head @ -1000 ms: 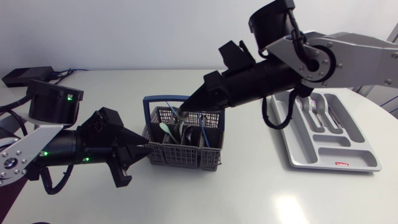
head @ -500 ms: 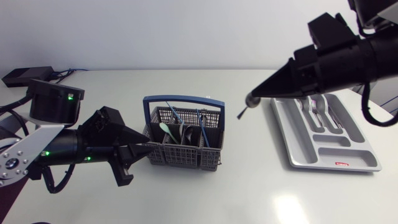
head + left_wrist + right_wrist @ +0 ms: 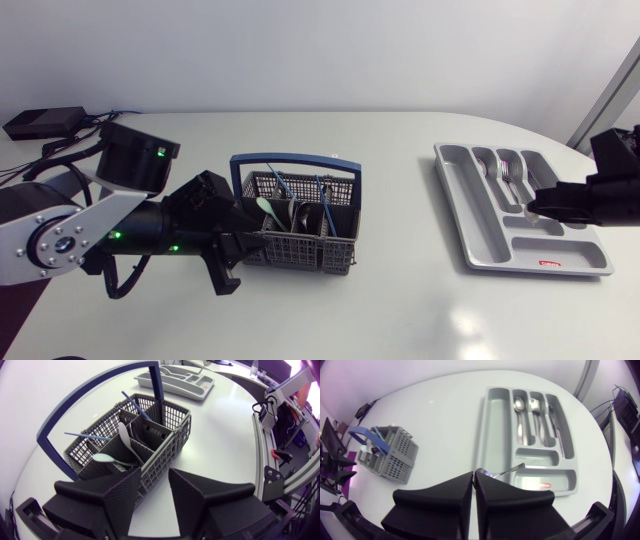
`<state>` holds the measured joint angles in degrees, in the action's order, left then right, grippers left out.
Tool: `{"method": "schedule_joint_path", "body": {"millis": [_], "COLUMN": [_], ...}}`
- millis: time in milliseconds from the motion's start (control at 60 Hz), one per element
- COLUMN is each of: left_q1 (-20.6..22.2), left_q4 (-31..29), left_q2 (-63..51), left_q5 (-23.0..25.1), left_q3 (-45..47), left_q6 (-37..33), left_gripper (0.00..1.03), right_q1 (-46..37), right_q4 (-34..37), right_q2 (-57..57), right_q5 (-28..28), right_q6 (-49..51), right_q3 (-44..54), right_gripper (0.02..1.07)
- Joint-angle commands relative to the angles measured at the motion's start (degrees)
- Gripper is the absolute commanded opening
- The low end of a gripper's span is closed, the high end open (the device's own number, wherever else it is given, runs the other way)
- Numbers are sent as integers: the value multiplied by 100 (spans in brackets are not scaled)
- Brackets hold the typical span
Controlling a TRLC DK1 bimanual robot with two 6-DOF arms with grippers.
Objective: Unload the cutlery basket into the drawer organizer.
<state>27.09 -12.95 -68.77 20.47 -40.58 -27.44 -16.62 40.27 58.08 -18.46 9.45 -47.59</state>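
Where the left arm comes in low over the white table [image 3: 380, 310], the left gripper [image 3: 152, 489] sits at the near corner of the grey plastic mesh cutlery basket [image 3: 167, 452] with its blue hoop handle. Its two black fingers stand well apart and hold nothing. The corner of the basket reaches into the gap between them, though whether either finger touches the mesh cannot be told. Inside the basket a pale green spoon-shaped utensil [image 3: 106, 458] leans beside a white utensil [image 3: 125, 440], and thin blue handles [image 3: 135, 406] slant out of the far cells. Darker pieces deeper in the cells are too shadowed to name, and the lower ends of everything are hidden by the dividers.

Well apart from the basket, toward the right side of the table, lies the grey moulded drawer organizer [image 3: 496, 430]. In its long slots lie a silver spoon [image 3: 519, 412], a silver fork [image 3: 536, 410] and a silver knife [image 3: 556, 425], while glare blurs whether more than one piece shares a slot. The right gripper [image 3: 473, 476] hangs above the organizer's short crosswise compartments, its fingers pressed nearly together on a slim piece of silver cutlery [image 3: 507, 469]. Only the part of the piece that juts out past the fingertips shows, the rest being covered by the fingers, so its kind cannot be made out. From above, most of the right arm is cut off at the table's side, and the held piece is barely visible there.
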Motion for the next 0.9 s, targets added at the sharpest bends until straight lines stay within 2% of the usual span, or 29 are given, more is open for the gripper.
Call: {"method": "schedule_joint_path", "body": {"millis": [0, 183, 383, 650, 883], "left_q1": [59, 174, 305, 402, 385], "left_q4": [65, 56, 47, 38, 47], "left_q2": [-119, -259, -268, -356, -558], "left_q5": [-43, -166, -298, -482, -588], "left_q3": [-205, -328, -372, -477, -636], "left_q6": [72, 81, 178, 266, 397], "left_gripper": [43, 43, 43, 43, 43], "right_q1": [-403, -1291, -1713, -1730, -1493], "right_q4": [-186, -863, -1522, -2304, -2841], "right_q2": [-8, 274, 933, 1838, 2409], "right_q5": [114, 167, 299, 466, 668], "right_q6": [408, 751, 900, 804, 681], "right_q3": [321, 725, 919, 1050, 1129], "right_gripper": [10, 11, 11, 13, 21]}}
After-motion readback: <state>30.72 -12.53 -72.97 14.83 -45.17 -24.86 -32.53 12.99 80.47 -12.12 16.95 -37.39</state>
